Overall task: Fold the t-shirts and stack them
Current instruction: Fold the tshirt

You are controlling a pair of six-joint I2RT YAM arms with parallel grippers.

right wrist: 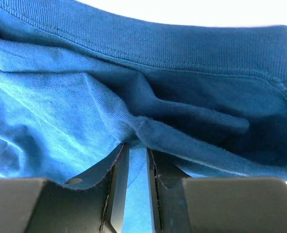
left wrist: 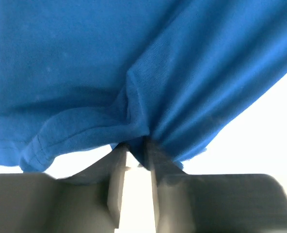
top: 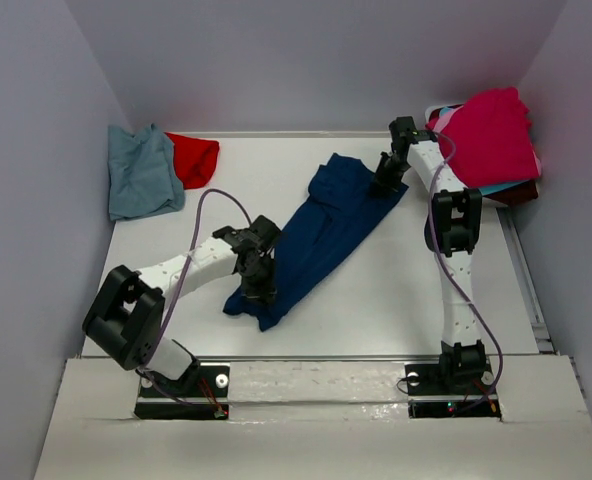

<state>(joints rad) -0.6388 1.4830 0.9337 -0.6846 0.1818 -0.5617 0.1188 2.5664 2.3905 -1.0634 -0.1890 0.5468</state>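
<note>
Navy tee (top: 321, 235) lies stretched in a long, bunched diagonal across the middle of the table (top: 406, 290), from near left to far right. The left gripper (top: 261, 272) grips its near end: in the left wrist view the fingers (left wrist: 115, 182) stand almost together, with a fold of cloth just above the hem gathered between their tips. The right gripper (top: 388, 175) grips the far end, its fingers (right wrist: 119, 179) equally narrow and pinching a fold below the ribbed collar.

A blue-grey tee (top: 141, 175) lies crumpled in the far left corner, with a red tee (top: 194, 158) touching its right side. A magenta tee (top: 491, 135) tops a pile at the far right edge.

The table is white and matte. Pale grey walls (top: 296, 60) close it in on three sides.
</note>
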